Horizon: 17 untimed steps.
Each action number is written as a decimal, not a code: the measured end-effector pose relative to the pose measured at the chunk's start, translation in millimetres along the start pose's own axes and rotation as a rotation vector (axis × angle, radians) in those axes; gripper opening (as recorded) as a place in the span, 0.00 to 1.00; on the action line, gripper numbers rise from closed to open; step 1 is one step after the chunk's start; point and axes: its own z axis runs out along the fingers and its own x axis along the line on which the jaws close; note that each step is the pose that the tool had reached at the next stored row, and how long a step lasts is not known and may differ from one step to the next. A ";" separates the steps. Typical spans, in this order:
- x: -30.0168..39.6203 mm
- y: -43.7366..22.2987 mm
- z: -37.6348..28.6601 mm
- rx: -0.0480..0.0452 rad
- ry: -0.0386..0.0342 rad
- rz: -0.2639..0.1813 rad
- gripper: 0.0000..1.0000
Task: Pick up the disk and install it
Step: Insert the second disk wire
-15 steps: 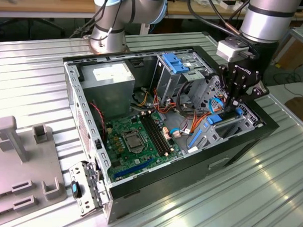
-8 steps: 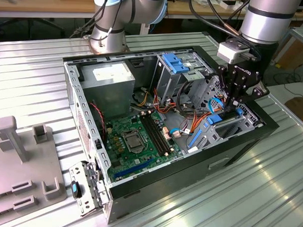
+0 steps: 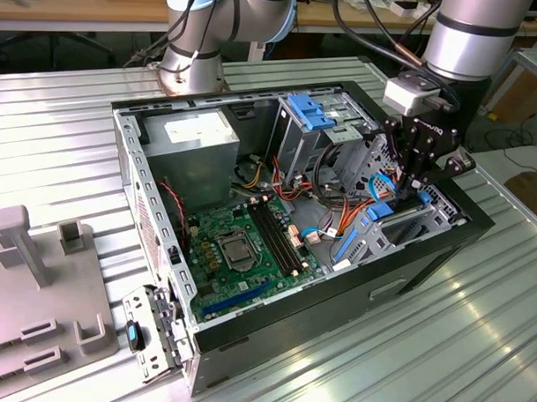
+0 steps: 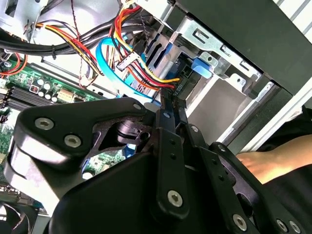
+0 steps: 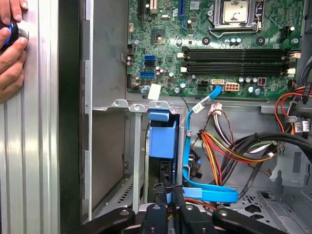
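In the exterior view I see, from its left, a grey moulded fixture tray (image 3: 36, 290), the open black computer case (image 3: 425, 259), then my black gripper (image 3: 408, 190) shut just above the blue-framed grey metal disk (image 5: 162, 138), which stands edgewise in the drive bay.

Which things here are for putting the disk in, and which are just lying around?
For the job: grey-metal disk in its bright blue plastic frame; black robot gripper.
Lying about: green circuit board; silver metal power box; grey plastic stand.
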 end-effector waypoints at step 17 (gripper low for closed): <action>5.6 0.4 -1.1 0.0033 -0.0571 0.006 0.16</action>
